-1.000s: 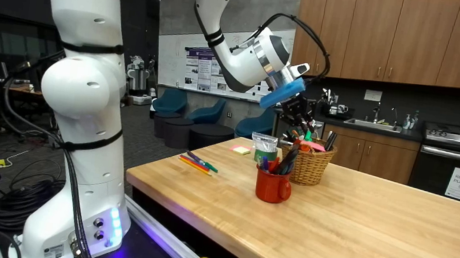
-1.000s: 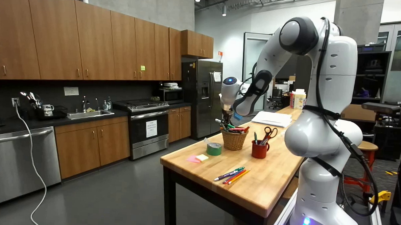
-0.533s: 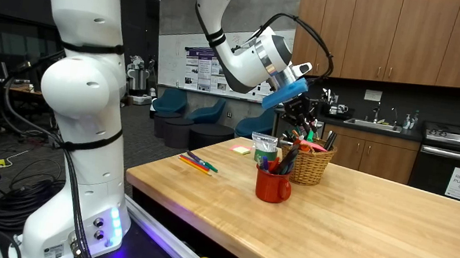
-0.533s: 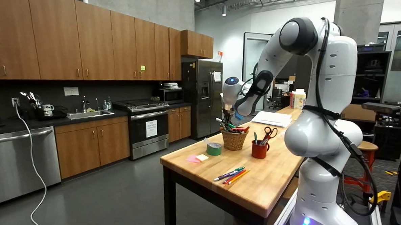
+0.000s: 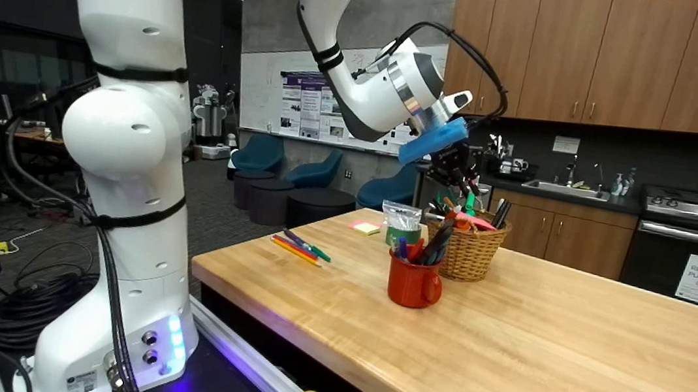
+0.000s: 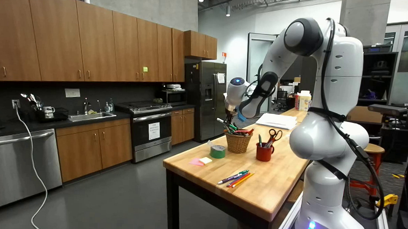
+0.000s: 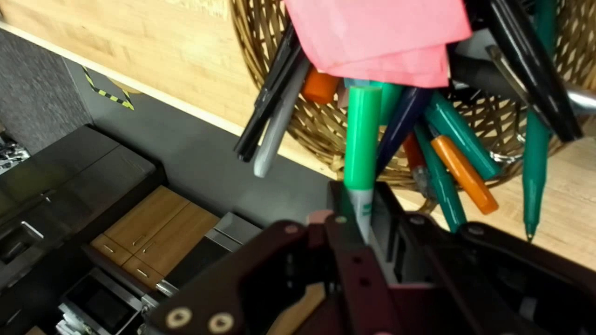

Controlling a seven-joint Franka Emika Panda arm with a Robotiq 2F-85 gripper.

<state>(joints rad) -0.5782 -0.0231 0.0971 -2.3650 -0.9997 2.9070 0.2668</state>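
The gripper point(image 7: 361, 196) is tilting slightly further than before, its fingers clamping the green-capped marker point(image 7: 363, 139) over the wicker basket point(image 5: 470, 259) — on the far side of the red mug point(image 5: 410, 285) in an exterior view — and the marker is moving along, suggesting a firm hold.

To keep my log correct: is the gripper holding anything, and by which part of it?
The gripper holds a marker by its pale body, just behind the green cap.
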